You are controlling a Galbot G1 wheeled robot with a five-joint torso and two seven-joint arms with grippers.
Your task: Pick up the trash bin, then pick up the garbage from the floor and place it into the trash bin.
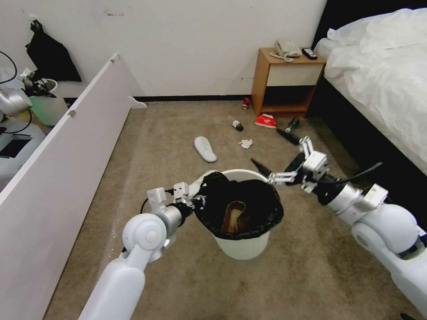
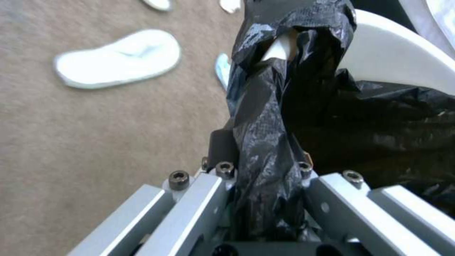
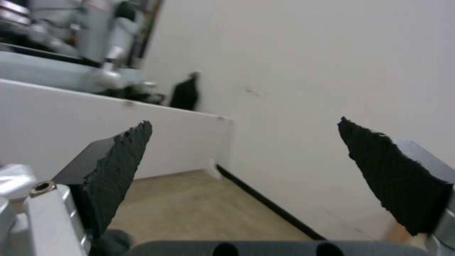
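The trash bin, white with a black bag over its rim, stands low in front of me; a crumpled brown paper bag lies inside. My left gripper is shut on the bin's near-left rim, and the left wrist view shows the gripper pinching bag and white rim. My right gripper hovers open and empty over the bin's far-right edge, pads wide apart. On the carpet beyond lie a white slipper, a tissue, a red packet, a red can and two small bottles.
A wooden nightstand with a beige telephone and a black remote stands at the far wall. A bed fills the right side. A long white board walls off the left.
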